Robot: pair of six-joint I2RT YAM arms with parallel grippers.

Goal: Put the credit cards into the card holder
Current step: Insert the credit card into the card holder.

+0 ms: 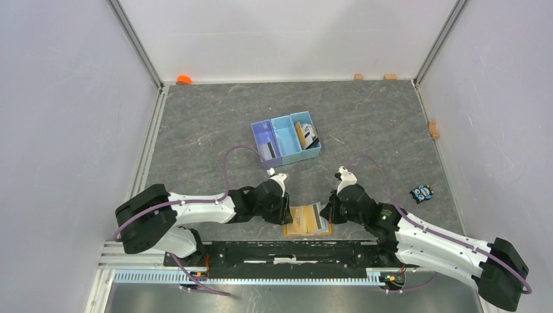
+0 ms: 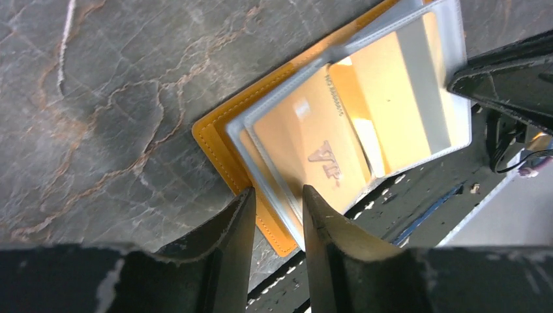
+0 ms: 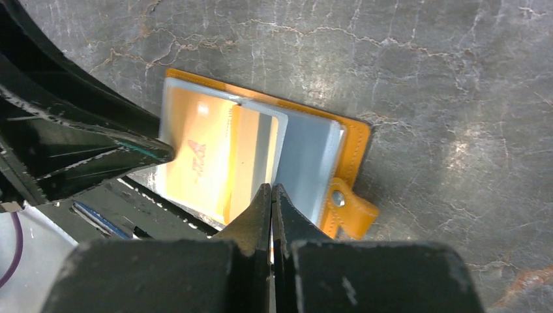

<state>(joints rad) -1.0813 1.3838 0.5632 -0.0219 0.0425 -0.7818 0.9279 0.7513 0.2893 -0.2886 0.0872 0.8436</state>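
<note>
The card holder (image 1: 308,220) lies spread open at the table's near edge, between the two arms, with a gold-yellow card (image 2: 313,143) showing under its clear sleeve. The left gripper (image 2: 277,191) has its jaws parted over the holder's orange border, gripping nothing — while the right gripper (image 3: 270,188) is closed tight, its tips at the sleeve's near edge. More credit cards (image 1: 306,134) sit in the blue tray (image 1: 287,138) farther back.
</note>
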